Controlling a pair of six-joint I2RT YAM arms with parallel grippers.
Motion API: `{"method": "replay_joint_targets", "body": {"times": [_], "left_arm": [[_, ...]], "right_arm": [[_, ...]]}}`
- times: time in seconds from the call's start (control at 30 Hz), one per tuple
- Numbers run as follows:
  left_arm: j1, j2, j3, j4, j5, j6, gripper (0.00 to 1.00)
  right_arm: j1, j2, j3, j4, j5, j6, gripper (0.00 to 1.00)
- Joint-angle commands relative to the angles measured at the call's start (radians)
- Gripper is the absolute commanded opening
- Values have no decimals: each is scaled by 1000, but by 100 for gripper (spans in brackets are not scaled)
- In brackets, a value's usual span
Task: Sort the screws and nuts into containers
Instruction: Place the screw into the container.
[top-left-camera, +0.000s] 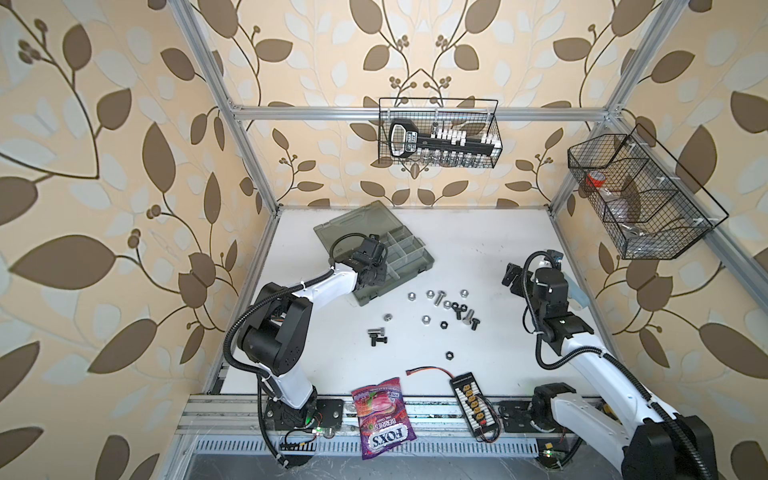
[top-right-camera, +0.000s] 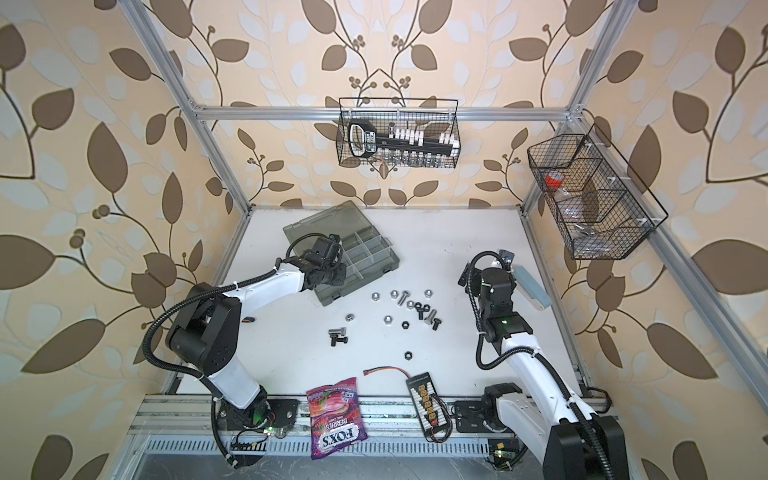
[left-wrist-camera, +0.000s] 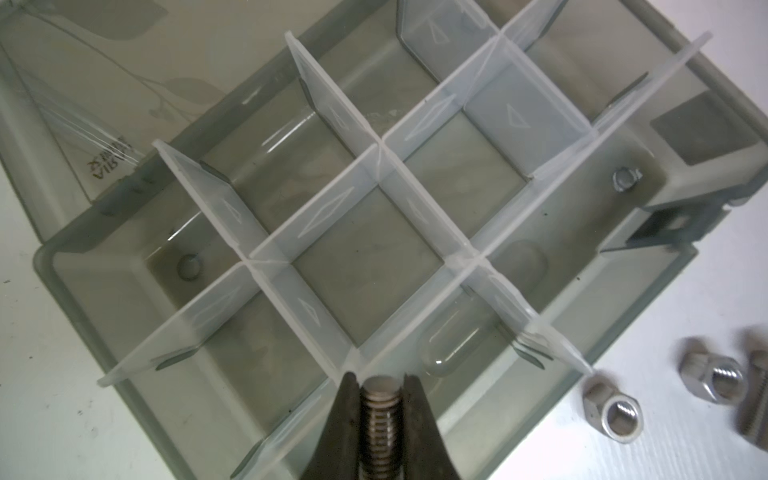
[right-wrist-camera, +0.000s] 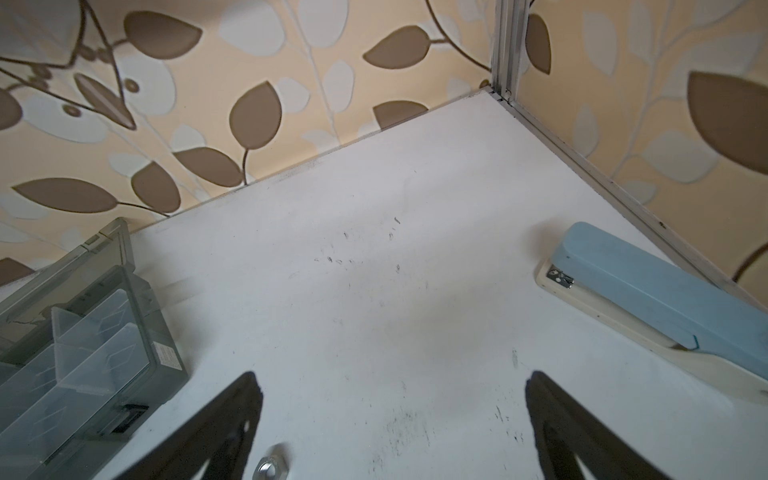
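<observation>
You have a silver screw (left-wrist-camera: 380, 409) pinched by its threads between the left fingers (left-wrist-camera: 338, 428), over the compartments (left-wrist-camera: 370, 270) of the organizer case (left-wrist-camera: 45, 270) (they are empty). Loose nuts (top-left-camera: 426, 319) and screws (top-left-camera: 376, 331) dot the surface (top-left-camera: 478, 249) nearby. Your right fingers (right-wrist-camera: 224, 419) gape wide, holding nothing.

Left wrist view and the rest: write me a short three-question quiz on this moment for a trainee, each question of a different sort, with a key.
1. True or false: the left gripper is shut on a silver threaded screw.
2. What lies inside the grey-green translucent plastic organizer case? A) nothing B) one silver hex-head screw C) three red washers
3. Fill in: the right gripper is ____ and holds nothing.
Key: 1 true; 2 A; 3 open.
</observation>
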Motion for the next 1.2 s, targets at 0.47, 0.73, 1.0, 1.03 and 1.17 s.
{"method": "replay_joint_targets", "body": {"times": [0.47,0.73,1.0,1.03,1.17], "left_arm": [[-1,51,39,46,28,59,37],[-1,-55,22,2,50,44,44],[-5,-295,-90,-88,134,33,46],[-7,-321,-107,-100,147,38,47],[-38,-417,-197,-162,178,70,51]], "right_arm": [[4,-6,-3,10,1,9,99],[3,14,1,20,-7,14,100],[3,17,-1,20,-7,15,100],[4,17,-2,21,-6,13,100],[4,29,5,22,-3,12,100]]}}
